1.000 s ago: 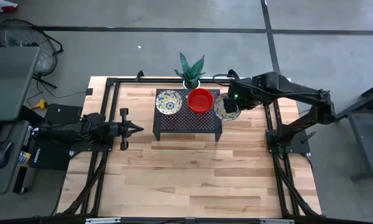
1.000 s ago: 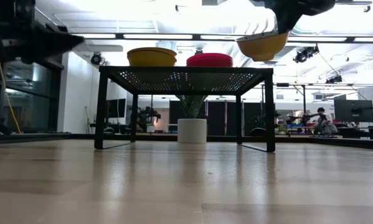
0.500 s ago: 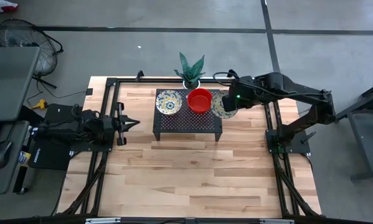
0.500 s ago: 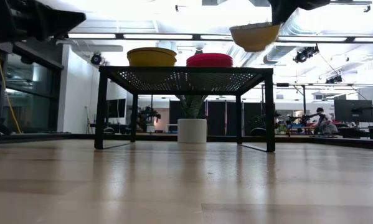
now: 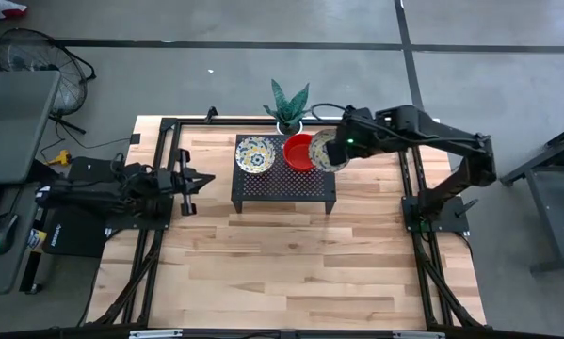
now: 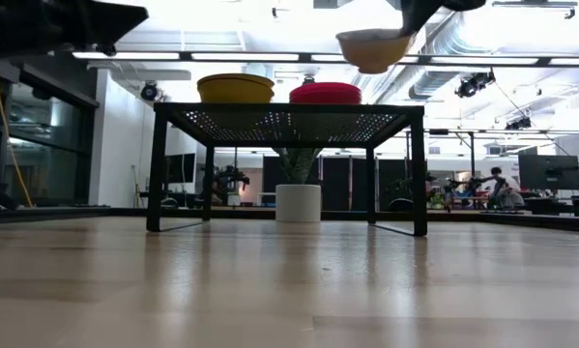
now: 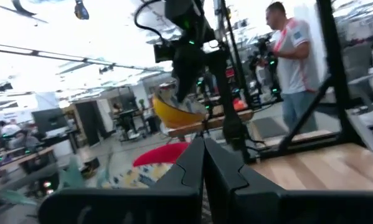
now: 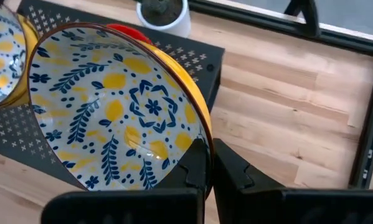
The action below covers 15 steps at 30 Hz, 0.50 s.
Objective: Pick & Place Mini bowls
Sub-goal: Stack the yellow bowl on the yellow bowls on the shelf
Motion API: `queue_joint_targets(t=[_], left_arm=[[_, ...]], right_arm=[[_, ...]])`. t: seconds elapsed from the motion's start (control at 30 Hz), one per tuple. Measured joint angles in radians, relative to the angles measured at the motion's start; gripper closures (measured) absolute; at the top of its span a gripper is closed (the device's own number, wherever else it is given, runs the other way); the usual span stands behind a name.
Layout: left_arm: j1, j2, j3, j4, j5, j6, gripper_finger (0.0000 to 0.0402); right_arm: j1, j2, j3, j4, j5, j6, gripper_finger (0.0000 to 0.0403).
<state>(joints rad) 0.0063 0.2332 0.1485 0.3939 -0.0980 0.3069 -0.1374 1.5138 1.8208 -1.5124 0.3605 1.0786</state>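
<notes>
Right gripper (image 5: 336, 151) is clamped on a patterned bowl's (image 5: 323, 151) rim, holding it in the air above the rack's (image 5: 283, 184) right end, overlapping the red bowl (image 5: 298, 153). Another patterned bowl (image 5: 254, 154) sits at the rack's left end. Left gripper (image 5: 204, 179), pinched shut and empty, is rising near the tabletop's left edge.

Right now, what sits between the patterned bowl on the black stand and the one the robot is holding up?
A red bowl on the stand, between the resting patterned bowl and the one held by the right gripper; the high view shows it.
</notes>
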Motion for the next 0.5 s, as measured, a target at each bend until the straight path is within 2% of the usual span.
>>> queue_joint_targets(t=[0.13,0.3,0.5], left_arm=[[0.000,0.120,0.093,-0.032,-0.012,0.083,0.0388],[0.000,0.274,0.222,-0.036,-0.021,0.194,0.0336],[0.000,0.397,0.381,-0.153,-0.025,0.412,0.0284]], right_arm=[[-0.002,0.047,0.038,-0.024,0.013,-0.027,0.0403],[-0.020,0.071,0.059,-0.024,0.022,-0.040,0.0403],[-0.043,0.072,0.057,-0.024,0.032,-0.045,0.0403]])
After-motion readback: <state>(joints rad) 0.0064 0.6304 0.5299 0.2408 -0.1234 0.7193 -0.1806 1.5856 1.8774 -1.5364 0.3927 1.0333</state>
